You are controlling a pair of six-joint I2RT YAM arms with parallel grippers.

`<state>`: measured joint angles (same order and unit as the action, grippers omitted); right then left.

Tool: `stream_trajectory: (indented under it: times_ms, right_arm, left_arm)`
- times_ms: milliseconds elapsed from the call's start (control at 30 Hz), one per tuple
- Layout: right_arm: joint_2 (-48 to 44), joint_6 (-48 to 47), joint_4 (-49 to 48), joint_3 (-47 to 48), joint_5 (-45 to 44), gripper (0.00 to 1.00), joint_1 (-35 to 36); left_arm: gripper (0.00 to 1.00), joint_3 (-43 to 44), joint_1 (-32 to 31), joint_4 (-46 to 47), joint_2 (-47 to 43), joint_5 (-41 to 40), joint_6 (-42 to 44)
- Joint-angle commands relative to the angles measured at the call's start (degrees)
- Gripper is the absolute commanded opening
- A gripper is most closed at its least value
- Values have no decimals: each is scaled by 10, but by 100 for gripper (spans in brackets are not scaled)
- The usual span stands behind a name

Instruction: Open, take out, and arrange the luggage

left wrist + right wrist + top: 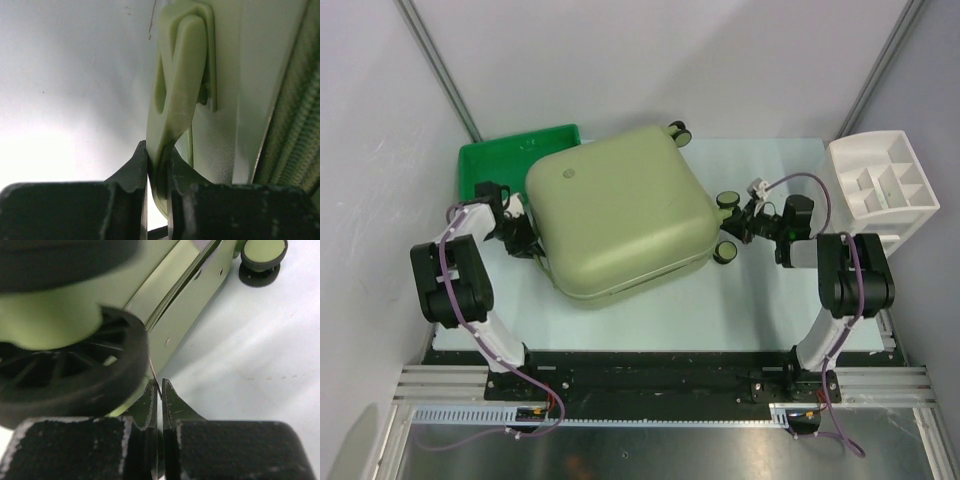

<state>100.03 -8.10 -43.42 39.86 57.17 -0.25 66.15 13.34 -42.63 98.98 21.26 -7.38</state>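
Observation:
The luggage, a large pale olive-green hard-shell suitcase, lies flat and closed in the middle of the table. My left gripper is at its left side. In the left wrist view, that gripper is shut on a pale green zipper pull tab that hangs beside the zipper track. My right gripper sits between the two black wheels on the suitcase's right side. Its jaws are shut right beside one wheel. A thin sliver reaches the tips, and I cannot tell whether it is pinched. A second wheel shows further off.
A flat green tray lies behind the suitcase's left corner, partly under it. A white compartmented organizer stands at the right edge of the table, close behind the right arm. Grey walls close in on both sides.

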Motion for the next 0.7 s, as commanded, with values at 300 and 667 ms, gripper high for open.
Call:
stream_trajectory:
  times_ms: [300,667]
  right_arm:
    - [163,97,-191,220,-43,0,44]
    - [127,139,-14,261,-19,64,26]
  left_arm:
    - [0,48,-31,111,24,1,66]
    - [41,38,-21,111,-26,63,62]
